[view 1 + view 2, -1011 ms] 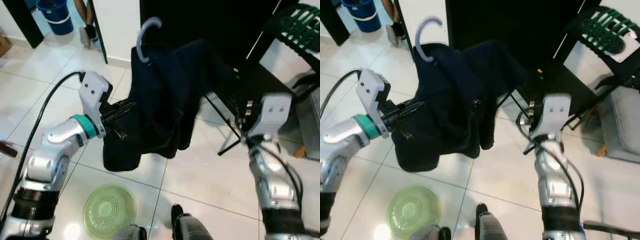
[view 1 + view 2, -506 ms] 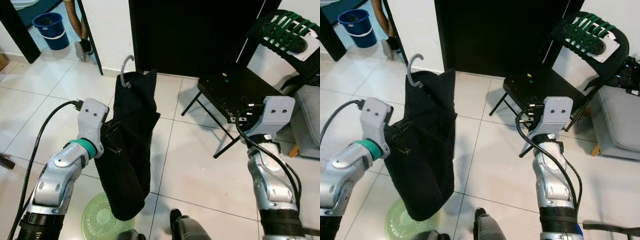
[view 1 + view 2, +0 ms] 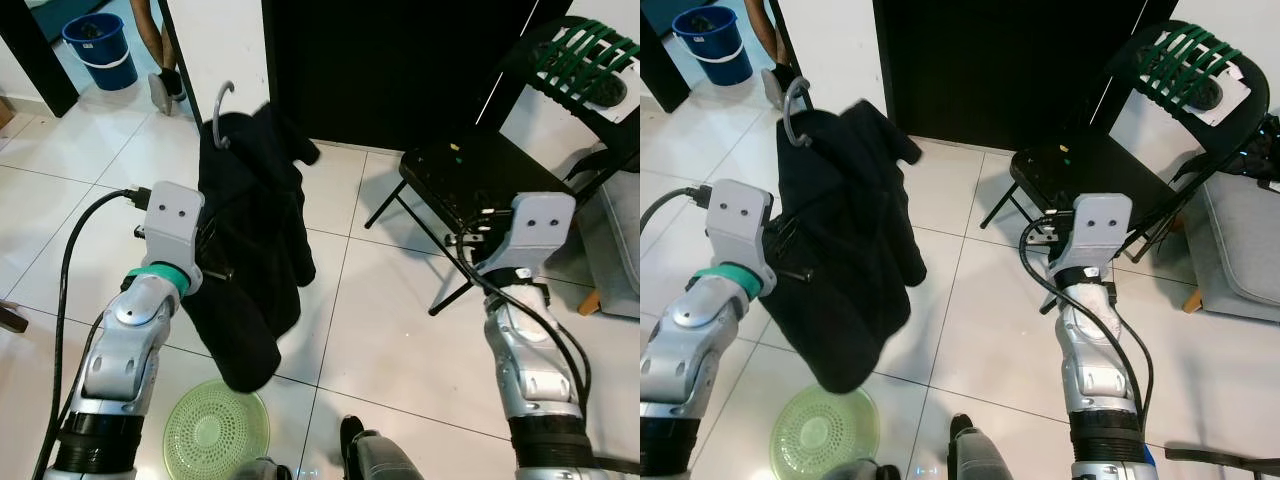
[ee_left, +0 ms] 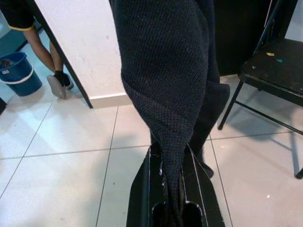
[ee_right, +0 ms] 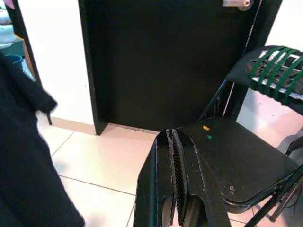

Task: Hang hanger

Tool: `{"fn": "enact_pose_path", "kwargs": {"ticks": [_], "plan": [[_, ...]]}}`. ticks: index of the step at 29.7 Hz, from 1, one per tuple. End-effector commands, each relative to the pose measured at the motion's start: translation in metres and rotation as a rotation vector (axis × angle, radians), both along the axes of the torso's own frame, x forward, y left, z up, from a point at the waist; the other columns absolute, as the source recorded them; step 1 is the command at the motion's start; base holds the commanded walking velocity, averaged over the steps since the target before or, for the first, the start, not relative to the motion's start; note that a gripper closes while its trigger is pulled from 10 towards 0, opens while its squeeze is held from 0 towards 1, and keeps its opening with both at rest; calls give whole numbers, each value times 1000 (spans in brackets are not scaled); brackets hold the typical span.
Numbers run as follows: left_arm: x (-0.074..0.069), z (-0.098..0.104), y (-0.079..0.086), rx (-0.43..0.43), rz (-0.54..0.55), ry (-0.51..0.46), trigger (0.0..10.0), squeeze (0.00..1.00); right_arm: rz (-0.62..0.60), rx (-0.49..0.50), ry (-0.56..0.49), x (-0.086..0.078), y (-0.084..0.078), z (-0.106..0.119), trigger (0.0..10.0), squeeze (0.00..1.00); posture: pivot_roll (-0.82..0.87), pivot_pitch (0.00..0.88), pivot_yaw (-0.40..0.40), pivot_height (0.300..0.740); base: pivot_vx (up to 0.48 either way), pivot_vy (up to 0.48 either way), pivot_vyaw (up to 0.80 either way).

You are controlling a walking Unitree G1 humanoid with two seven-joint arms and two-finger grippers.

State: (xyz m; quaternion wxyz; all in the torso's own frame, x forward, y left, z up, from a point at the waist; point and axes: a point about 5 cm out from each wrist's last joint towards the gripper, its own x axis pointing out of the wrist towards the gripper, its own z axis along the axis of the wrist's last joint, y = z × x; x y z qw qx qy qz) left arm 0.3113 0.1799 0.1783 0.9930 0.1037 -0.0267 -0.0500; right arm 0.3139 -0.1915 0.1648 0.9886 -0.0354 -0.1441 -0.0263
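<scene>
Your left gripper (image 4: 173, 198) has its jaws clenched on the garment (image 3: 250, 250), not the hanger (image 3: 218, 115) above it; cloth could slip free. Right gripper (image 5: 176, 189) is pressed closed, empty, facing the chair (image 3: 1090, 170).

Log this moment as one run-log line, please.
left gripper: shut on dark garment | hanger: hook free, unhung | right gripper: shut, empty, before folding chair
</scene>
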Motion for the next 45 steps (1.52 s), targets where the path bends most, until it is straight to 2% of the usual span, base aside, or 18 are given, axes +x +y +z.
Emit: {"fn": "enact_pose_path", "kwargs": {"ticks": [1,19,45], "plan": [[-1,5,2,-1,14,-39,10000,0,-12,6,8,-1,-2,-3,10000,0,-53,93,66,740,0,0,0],[2,8,2,-22,59,-85,10000,0,-15,2,16,1,-3,-6,10000,0,-54,92,61,740,0,0,0],[4,9,0,-37,65,-103,10000,0,-25,-11,9,2,-10,-4,10000,0,-63,90,55,740,-402,0,0]]}}
